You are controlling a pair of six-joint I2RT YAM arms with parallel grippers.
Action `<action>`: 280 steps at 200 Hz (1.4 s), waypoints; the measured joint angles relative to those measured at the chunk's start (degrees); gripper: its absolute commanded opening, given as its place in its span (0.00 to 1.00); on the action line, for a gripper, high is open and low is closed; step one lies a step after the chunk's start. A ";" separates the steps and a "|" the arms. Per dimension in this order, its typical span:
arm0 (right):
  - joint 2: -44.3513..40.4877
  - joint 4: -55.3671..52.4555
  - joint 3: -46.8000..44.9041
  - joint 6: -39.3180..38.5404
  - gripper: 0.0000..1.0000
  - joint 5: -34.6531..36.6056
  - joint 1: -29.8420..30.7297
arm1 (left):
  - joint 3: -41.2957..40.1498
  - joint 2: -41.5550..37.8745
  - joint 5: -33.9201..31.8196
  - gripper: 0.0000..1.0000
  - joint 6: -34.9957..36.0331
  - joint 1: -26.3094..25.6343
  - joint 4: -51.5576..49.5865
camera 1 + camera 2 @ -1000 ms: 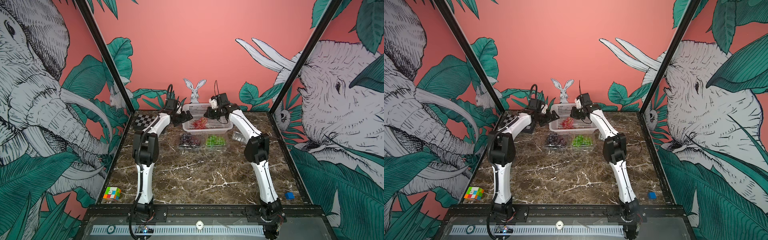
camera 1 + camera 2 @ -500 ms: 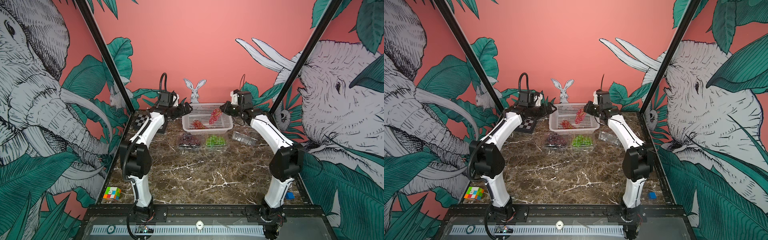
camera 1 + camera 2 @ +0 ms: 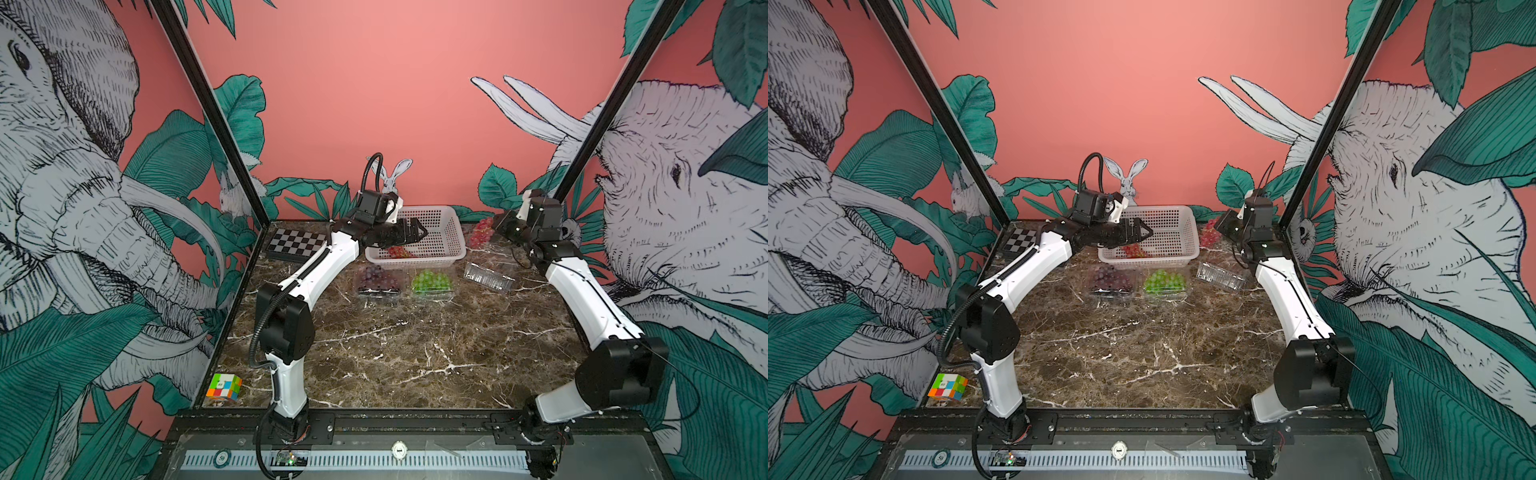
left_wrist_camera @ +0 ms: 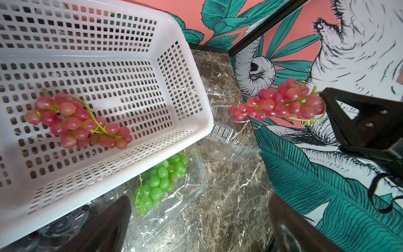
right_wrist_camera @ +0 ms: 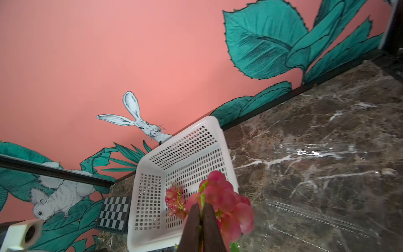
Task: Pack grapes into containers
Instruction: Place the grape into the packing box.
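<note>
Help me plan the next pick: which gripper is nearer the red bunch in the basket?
Left. The left gripper hangs open above the red bunch; the right gripper, shut on another bunch, is outside the basket's right end.

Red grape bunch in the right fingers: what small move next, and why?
Probably swing the red grape bunch over the empty clear container and lower it. The right fingers are shut on its stem, it hangs outside the white basket, and purple grapes and green grapes occupy the others.
</note>
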 measured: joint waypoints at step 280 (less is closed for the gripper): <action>1.33 5.95 -33.81 -4.00 0.00 1.92 -5.57 | 0.00 5.42 0.39 0.99 -1.75 -6.38 0.39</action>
